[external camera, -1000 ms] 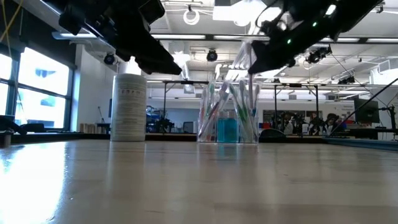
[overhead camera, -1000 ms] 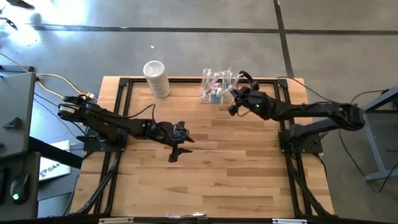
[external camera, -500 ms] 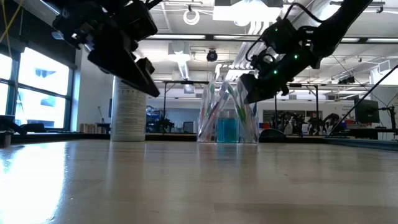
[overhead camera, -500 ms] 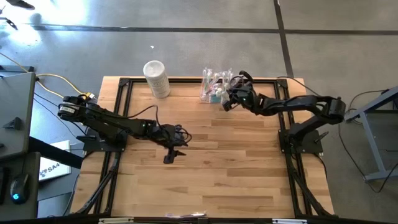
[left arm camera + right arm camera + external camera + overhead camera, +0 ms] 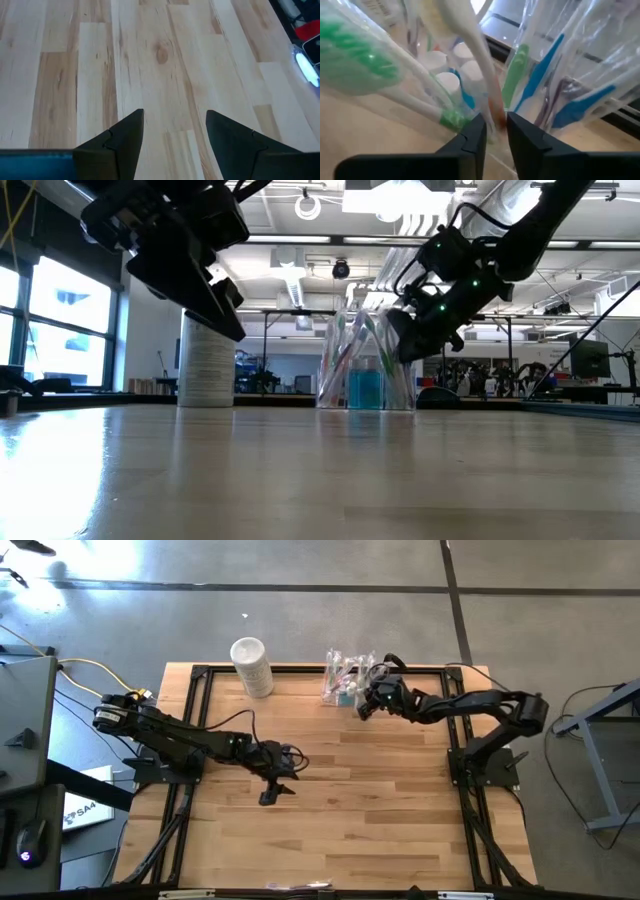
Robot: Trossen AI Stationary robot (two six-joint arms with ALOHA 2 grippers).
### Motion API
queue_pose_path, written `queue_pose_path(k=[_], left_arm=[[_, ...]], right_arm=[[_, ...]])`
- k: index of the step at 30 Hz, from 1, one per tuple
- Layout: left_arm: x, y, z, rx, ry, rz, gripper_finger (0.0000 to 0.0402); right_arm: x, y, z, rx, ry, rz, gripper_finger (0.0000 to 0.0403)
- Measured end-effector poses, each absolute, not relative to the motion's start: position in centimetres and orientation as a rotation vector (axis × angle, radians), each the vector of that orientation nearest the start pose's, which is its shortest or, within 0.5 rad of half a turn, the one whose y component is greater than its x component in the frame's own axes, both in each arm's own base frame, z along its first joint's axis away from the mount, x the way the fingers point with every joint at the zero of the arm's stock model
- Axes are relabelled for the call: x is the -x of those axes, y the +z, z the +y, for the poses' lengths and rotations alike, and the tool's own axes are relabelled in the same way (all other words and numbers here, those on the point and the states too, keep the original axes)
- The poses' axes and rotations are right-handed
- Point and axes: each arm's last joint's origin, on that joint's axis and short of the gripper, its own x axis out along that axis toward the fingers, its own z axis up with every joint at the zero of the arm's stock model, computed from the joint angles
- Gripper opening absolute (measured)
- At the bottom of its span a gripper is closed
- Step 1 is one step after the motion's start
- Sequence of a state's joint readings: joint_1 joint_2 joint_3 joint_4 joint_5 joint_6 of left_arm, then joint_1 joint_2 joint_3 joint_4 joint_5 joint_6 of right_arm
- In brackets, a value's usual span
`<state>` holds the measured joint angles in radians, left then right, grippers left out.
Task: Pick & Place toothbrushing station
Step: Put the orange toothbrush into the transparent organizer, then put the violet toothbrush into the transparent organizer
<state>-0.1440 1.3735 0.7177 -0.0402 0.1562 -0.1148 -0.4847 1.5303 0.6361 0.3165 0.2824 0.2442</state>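
Since a second earlier the right gripper [image 5: 493, 134] had dropped against the toothbrushing station [image 5: 346, 679] at the table's [image 5: 400, 830] twelve o'clock edge, fingers a narrow slit around a wrapped toothbrush [image 5: 478, 65], visible only from its wrist. The left gripper [image 5: 174, 131] hovered half open, empty.

My right gripper [image 5: 363, 708] is at the upper middle of the frame, just beside the clear toothbrushing station [image 5: 345, 678] on the table [image 5: 400, 800]. My left gripper [image 5: 270, 794] hangs left of centre. A whitish cylindrical container [image 5: 251, 666] stands at the upper left.
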Motion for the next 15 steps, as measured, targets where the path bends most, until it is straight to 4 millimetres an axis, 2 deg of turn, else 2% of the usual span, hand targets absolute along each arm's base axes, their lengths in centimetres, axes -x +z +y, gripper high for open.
queue_pose_path(k=[7, 15], left_arm=[[-27.0, 19.9, -4.4, 0.119, -0.245, 0.715, 0.0207], [-27.0, 19.9, -4.3, 0.115, -0.232, 0.713, 0.0207]], right_arm=[[-24.9, 17.4, -14.0, -0.276, -0.81, 0.452, 0.0109], [-23.9, 19.7, -13.5, -0.245, -0.81, 0.409, 0.0175]])
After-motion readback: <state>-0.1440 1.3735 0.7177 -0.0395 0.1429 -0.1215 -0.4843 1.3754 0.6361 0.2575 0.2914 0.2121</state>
